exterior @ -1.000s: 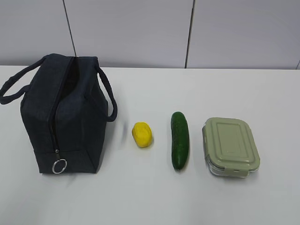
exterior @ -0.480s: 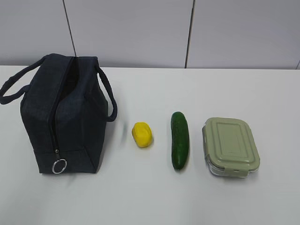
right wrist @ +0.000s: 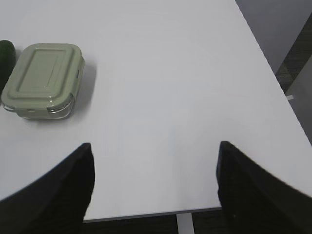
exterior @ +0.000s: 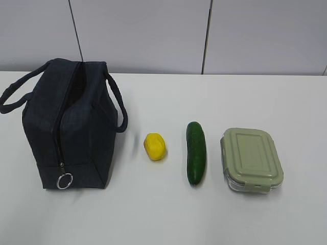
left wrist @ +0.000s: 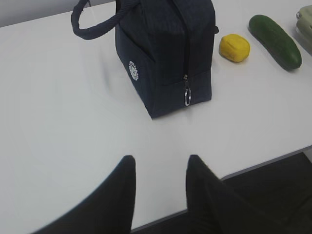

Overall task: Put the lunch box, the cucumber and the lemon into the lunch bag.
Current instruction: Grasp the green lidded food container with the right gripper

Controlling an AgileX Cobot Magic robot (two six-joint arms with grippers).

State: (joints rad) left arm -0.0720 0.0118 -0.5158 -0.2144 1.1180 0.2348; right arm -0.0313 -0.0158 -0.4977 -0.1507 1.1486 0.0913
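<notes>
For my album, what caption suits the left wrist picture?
Open left gripper hovers before the navy lunch bag, lemon and cucumber beyond.

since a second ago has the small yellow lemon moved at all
No. The small yellow lemon lies at the same spot between the dark navy fabric lunch bag and the dark green cucumber.

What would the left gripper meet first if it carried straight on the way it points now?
Probably the lunch bag: in the left wrist view the open left gripper hangs over bare table and aims roughly at the bag's zipper end with the ring pull. Depth and height are unclear, so it might touch the table first.
</notes>
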